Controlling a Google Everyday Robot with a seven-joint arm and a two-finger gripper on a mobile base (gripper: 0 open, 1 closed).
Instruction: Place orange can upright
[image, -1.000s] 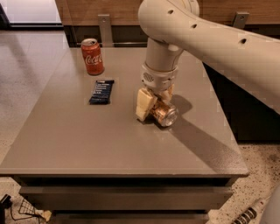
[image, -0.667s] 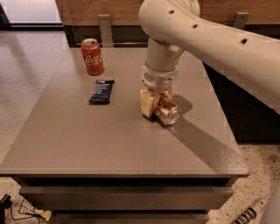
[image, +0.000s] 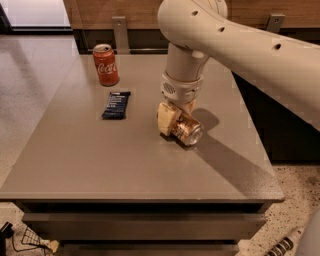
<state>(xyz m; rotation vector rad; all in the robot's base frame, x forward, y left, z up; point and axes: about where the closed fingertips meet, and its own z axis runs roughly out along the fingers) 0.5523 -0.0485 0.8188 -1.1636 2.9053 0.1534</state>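
The orange can (image: 187, 130) lies on its side near the middle of the grey table (image: 100, 165), its silver end facing front right. My gripper (image: 177, 120) comes down on it from above. One cream finger (image: 166, 119) presses the can's left side and the other sits behind the can's far side. The jaws are shut on the can, which rests on the tabletop.
A red Coca-Cola can (image: 106, 65) stands upright at the table's back left. A dark blue snack bar (image: 116, 104) lies flat left of the gripper. My large arm (image: 235, 45) reaches over the table's right side. Floor lies beyond the table edges.
The near cream finger has drawn in a little against the can. The can and the arm have hardly moved.
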